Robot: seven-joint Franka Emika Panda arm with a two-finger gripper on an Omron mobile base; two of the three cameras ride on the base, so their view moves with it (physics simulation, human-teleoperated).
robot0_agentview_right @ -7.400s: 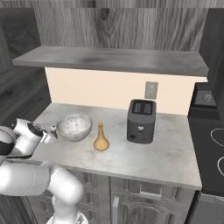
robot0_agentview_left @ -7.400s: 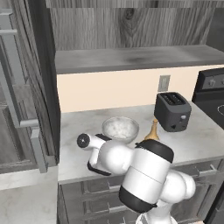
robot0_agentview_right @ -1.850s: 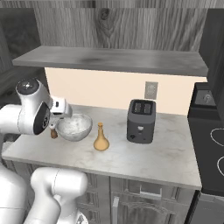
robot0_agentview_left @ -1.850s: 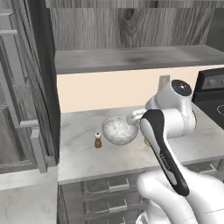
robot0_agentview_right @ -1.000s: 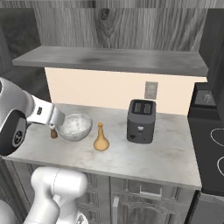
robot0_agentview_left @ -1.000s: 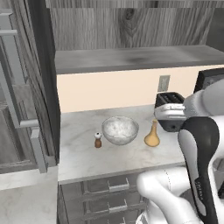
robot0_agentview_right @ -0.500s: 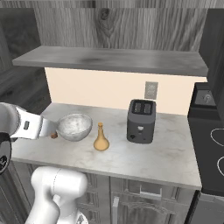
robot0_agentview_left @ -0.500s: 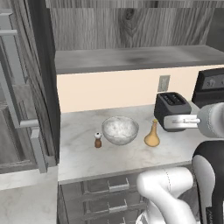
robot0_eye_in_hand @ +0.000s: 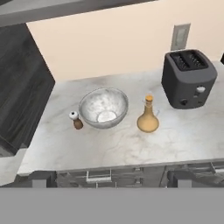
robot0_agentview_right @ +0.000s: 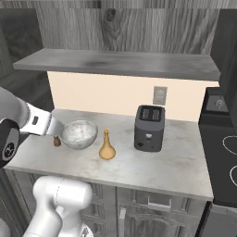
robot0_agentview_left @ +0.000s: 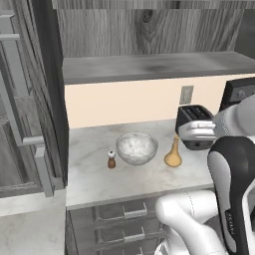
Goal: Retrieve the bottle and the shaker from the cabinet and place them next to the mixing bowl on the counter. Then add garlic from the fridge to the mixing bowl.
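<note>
The mixing bowl (robot0_eye_in_hand: 103, 107) stands on the counter (robot0_eye_in_hand: 109, 148). The shaker (robot0_eye_in_hand: 76, 120) is upright just left of it and the bottle (robot0_eye_in_hand: 148, 116) upright to its right; both stand free. The bowl (robot0_agentview_left: 137, 148), shaker (robot0_agentview_left: 111, 159) and bottle (robot0_agentview_left: 173, 153) also show from the left base. My gripper (robot0_eye_in_hand: 111, 179) is open, its fingertips (robot0_eye_in_hand: 41, 178) wide apart, pulled back above the counter's front edge and holding nothing. The cabinet shelf (robot0_agentview_left: 149, 67) is bare. Garlic and fridge are out of view.
A dark toaster (robot0_agentview_right: 149, 127) stands right of the bottle under a wall outlet (robot0_agentview_right: 159, 96). A black stove (robot0_agentview_right: 227, 152) borders the counter on the right. A tall dark woodgrain unit (robot0_agentview_left: 25, 124) with bar handles rises at the left. Grey drawers (robot0_agentview_left: 124, 211) run below.
My arm has swung away from the bowl and back toward the counter's front; the hand stays open. The shaker, partly seen at my gripper earliest, stands left of the bowl. Bowl and bottle have not moved.
</note>
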